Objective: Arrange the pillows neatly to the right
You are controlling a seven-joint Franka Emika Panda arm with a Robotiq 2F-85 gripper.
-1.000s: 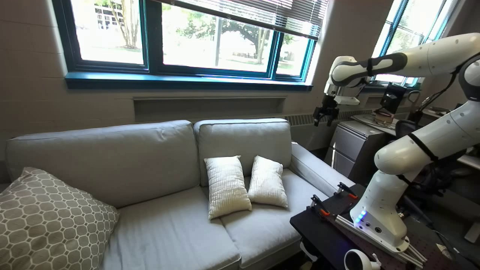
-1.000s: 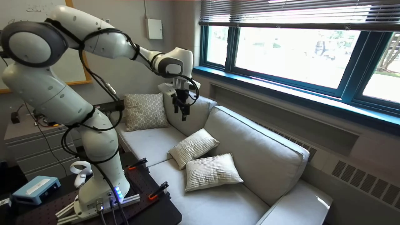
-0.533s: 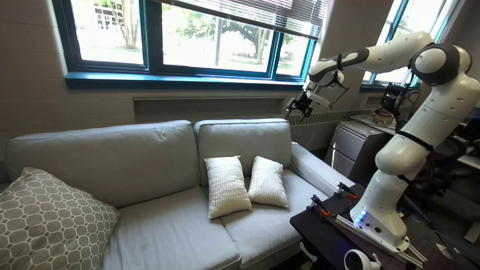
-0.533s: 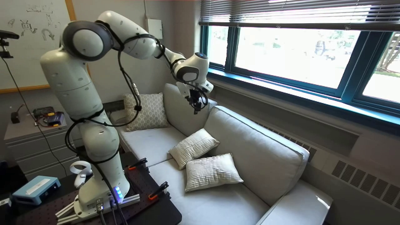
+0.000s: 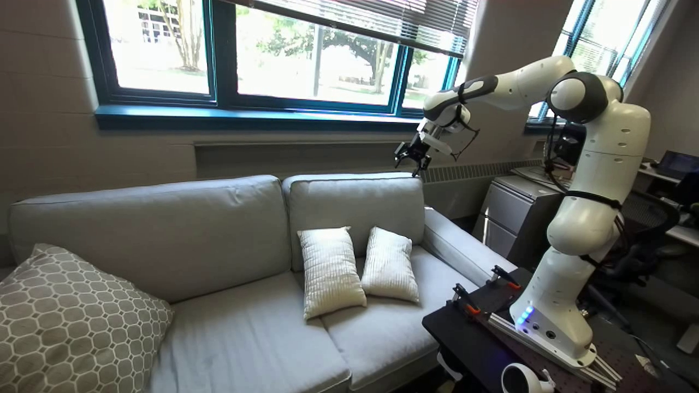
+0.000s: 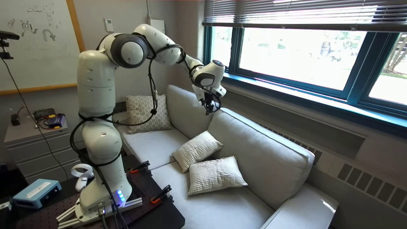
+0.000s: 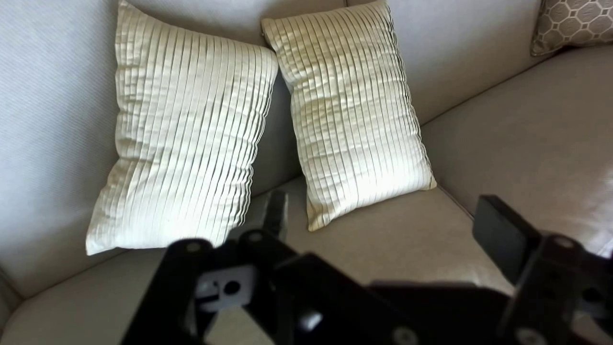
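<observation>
The black fingers point(image 7: 505, 239) are apart. It's likely reaching time; next, go down to the puffy cream-white cloth pillow point(image 7: 352, 110), wrist view's top middle.

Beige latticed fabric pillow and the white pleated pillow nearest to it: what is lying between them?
In both exterior views, bare grey fabric sofa seat lies between the beige pillow and the white pillow.

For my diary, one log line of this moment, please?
hand: open, empty | cream pillows: askew on sofa | patterned pillow: apart from them
</observation>
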